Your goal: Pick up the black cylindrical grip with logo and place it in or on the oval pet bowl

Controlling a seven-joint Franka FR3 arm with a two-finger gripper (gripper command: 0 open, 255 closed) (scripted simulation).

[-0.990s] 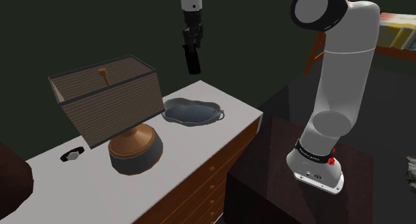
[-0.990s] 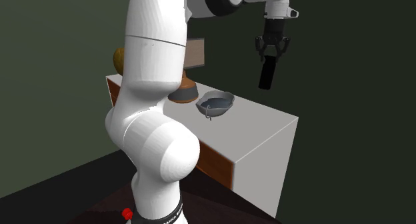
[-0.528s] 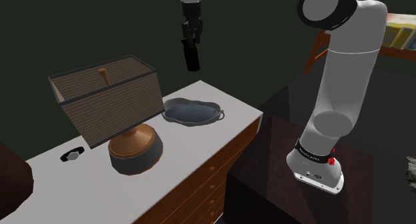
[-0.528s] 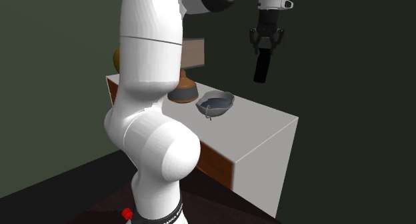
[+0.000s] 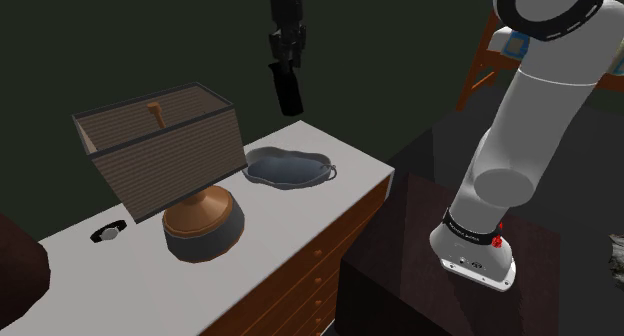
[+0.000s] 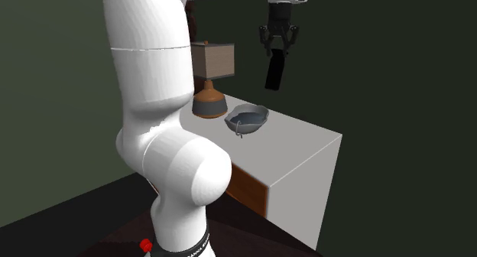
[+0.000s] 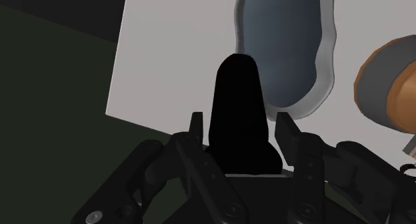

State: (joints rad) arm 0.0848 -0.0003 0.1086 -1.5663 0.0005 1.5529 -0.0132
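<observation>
Black grip (image 5: 290, 90), grey-blue bowl (image 5: 290, 168)

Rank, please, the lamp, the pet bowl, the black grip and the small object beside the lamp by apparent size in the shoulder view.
1. lamp
2. pet bowl
3. black grip
4. small object beside the lamp

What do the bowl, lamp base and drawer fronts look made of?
Bowl: grey-blue, dull, perhaps metal or ceramic; unclear. Lamp base: orange-brown with soft shine, possibly copper or glazed clay. Drawer fronts: reddish-brown, likely wood, by colour and panel lines.
</observation>
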